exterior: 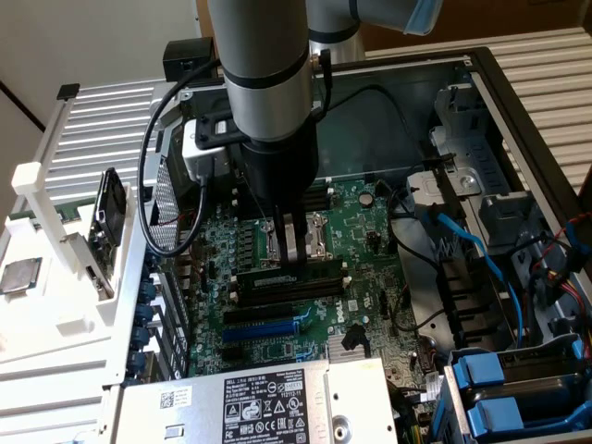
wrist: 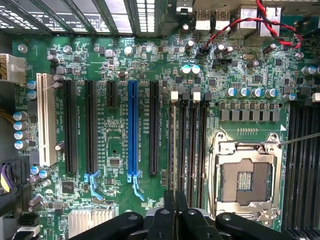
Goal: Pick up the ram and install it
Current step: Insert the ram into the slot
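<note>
Open desktop computer case [exterior: 370, 139] in the exterior view, green motherboard [exterior: 370, 231] bared inside. Thick grey robot arm [exterior: 264, 55] hanging down from above into the case. Along the near edge, silver power supply box [exterior: 139, 412] with a black label [exterior: 268, 400]: white small print and approval marks, seemingly DELL at one corner, the rest too fine to read. White code sticker [exterior: 171, 400] just beside that label. At the exterior view's left, white rack [exterior: 55, 314] holding a black drive [exterior: 108, 215] on edge and a square silver chip [exterior: 20, 276] lying flat. At the exterior view's right, blue plastic drive latches [exterior: 486, 388] and blue cables [exterior: 467, 245]. Low over the board, the tool [exterior: 298, 254], just above the long black memory slots [exterior: 287, 282]. In the wrist view, four of those memory slots [wrist: 187, 145] side by side, in line with the tool [wrist: 175, 200]. Further along the board, one blue slot [wrist: 132, 130], one white slot [wrist: 47, 120], and a metal-framed processor socket [wrist: 245, 175] with bare contacts just beside the memory slots. White lettering printed across the board, too small to read. Black fingers [wrist: 170, 210] drawn close together, only a thin dark seam between them; cannot tell whether anything thin is pinched in that seam. Cannot tell where the ram is, nor how it looks.
</note>
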You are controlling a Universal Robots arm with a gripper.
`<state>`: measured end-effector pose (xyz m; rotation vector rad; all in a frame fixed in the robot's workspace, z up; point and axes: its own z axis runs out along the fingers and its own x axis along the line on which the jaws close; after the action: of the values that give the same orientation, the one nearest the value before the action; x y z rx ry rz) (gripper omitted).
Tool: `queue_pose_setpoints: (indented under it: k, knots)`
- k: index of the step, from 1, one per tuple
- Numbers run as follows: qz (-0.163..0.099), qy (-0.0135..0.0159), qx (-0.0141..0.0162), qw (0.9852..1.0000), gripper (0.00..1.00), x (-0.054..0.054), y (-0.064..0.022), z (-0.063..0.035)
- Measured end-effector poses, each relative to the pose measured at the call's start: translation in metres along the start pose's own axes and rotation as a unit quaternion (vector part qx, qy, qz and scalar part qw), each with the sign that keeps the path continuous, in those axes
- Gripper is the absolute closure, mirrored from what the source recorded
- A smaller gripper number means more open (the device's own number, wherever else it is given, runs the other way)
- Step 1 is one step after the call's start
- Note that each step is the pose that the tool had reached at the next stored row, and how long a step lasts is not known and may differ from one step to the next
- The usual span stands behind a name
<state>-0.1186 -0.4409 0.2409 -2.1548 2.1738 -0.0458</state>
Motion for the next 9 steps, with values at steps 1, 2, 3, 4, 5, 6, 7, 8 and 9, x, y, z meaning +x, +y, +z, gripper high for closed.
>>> queue_pose_setpoints:
  k: [1, 2, 3, 4, 5, 6, 7, 8, 9]
  knots:
    - [0.000, -0.0003, 0.0000, 1.0000, 0.88, 0.0000, 0.0000, 0.0001]
    - [0.000, -0.0006, 0.0000, 1.0000, 0.88, 0.0001, 0.0000, 0.0002]
    - [0.000, -0.0007, 0.0000, 1.0000, 0.88, 0.0001, 0.0000, 0.0002]
    - [0.000, -0.0012, 0.0000, 1.0000, 0.88, 0.0001, 0.0000, 0.0003]
    - [0.000, -0.0018, -0.0001, 1.0000, 0.88, 0.0001, 0.0001, 0.0004]
    - [0.000, -0.0019, 0.0000, 1.0000, 0.88, 0.0001, 0.0000, 0.0005]
    - [0.000, -0.0019, -0.0001, 1.0000, 0.88, 0.0001, 0.0000, 0.0005]
    - [0.000, -0.0021, -0.0001, 1.0000, 0.88, 0.0001, 0.0001, 0.0007]
    - [0.000, -0.0023, -0.0001, 1.0000, 0.88, 0.0001, 0.0001, 0.0007]
